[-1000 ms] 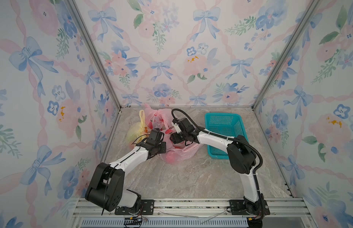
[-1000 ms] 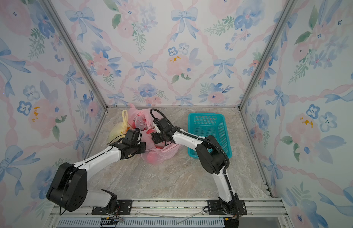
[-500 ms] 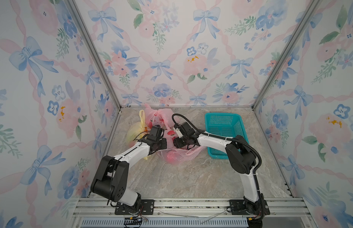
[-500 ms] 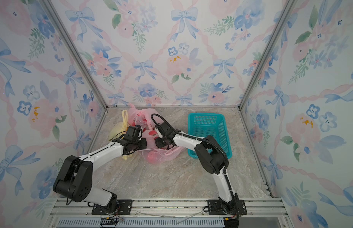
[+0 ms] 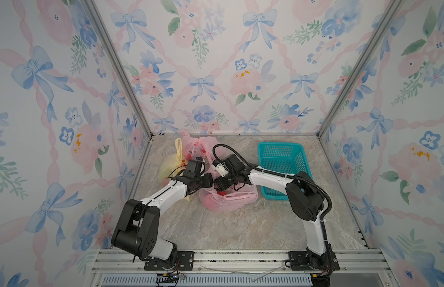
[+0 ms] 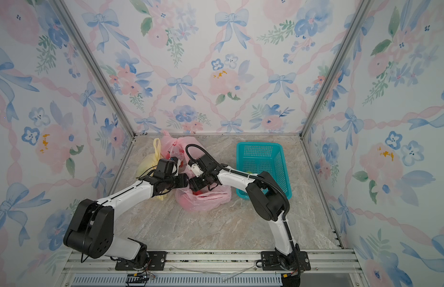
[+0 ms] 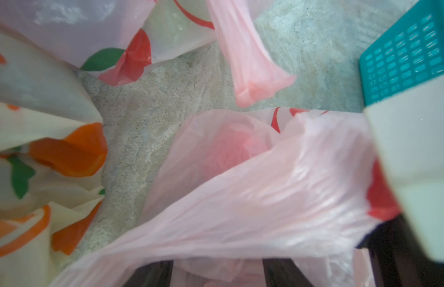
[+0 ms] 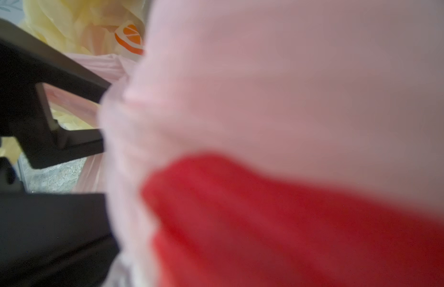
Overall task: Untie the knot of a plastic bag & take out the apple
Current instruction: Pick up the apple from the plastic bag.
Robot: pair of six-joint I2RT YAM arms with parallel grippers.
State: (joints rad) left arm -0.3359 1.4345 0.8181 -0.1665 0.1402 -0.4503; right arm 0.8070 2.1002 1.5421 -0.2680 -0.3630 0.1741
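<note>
- Two robot arms met nose to nose over a pink plastic bag [image 5: 228, 198] on the marble-patterned table [image 5: 228, 228], seen in both top views; the bag lay near the middle of the floor, just beside a teal basket [image 5: 281, 159].
- The left gripper [image 5: 208, 181] pointed toward the right gripper [image 5: 219, 183], the two almost touching above the bag's upper edge.
- From the left wrist, two dark fingers [image 7: 153, 274] stood apart at the frame's bottom edge with pink film bunched between and over them — whether they pinched any of it could not be told.
- The right wrist camera was smothered by blurred pink and red plastic [image 8: 265, 124]; the right gripper's own jaws were hidden, so its state could not be told. The dark gripper parts [image 8: 42, 124] in that view could not be assigned to either arm.
- A red shape [image 5: 211, 200] showed through the film in the bag's lower part — apparently the apple, still inside.
- A second pink bag [image 5: 198, 146] with red print and a yellow bag [image 5: 171, 166] with orange print sat behind the left arm, near the back wall.
- A loose pink handle strip [image 7: 250, 62] hung over the table in the left wrist view.
</note>
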